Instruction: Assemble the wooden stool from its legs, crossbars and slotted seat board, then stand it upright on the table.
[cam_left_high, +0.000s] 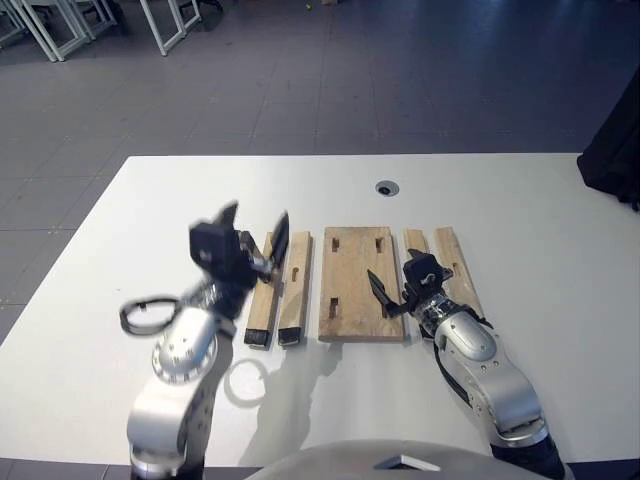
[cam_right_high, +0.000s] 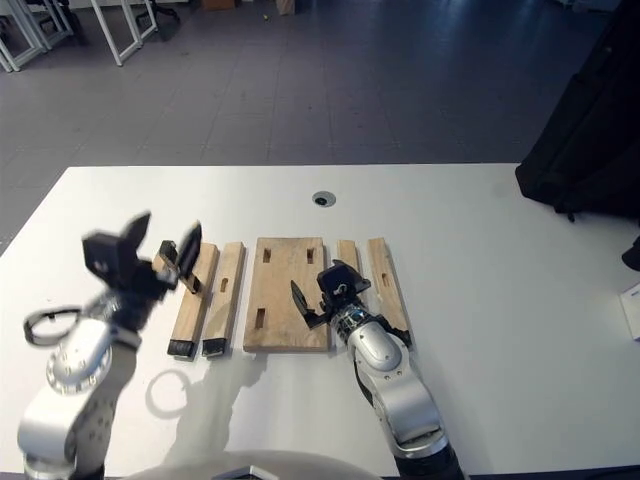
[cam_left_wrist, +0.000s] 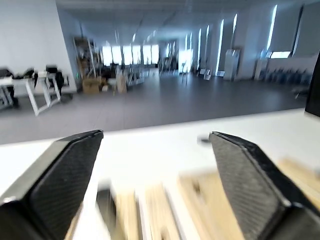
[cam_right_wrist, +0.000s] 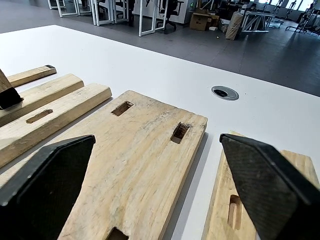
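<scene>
Slotted seat board (cam_left_high: 360, 282): flat on the white counter (cam_left_high: 540, 230), four slots facing up, long axis running away from the robot.

Two dark-capped legs (cam_left_high: 278, 288): just beside the board's left edge, parallel to it.

Two plain bars (cam_left_high: 455, 268): just beside the board's right edge, also parallel.

Right end effector (cam_left_high: 402, 284): low over the board's near right corner, fingers spread, empty. It is the nearer arm to the board and the bars.

Left end effector (cam_left_high: 255, 230): raised above the capped legs, left of the board, fingers wide apart, holding nothing. Likely the one for a leg, gripped across its width.
</scene>
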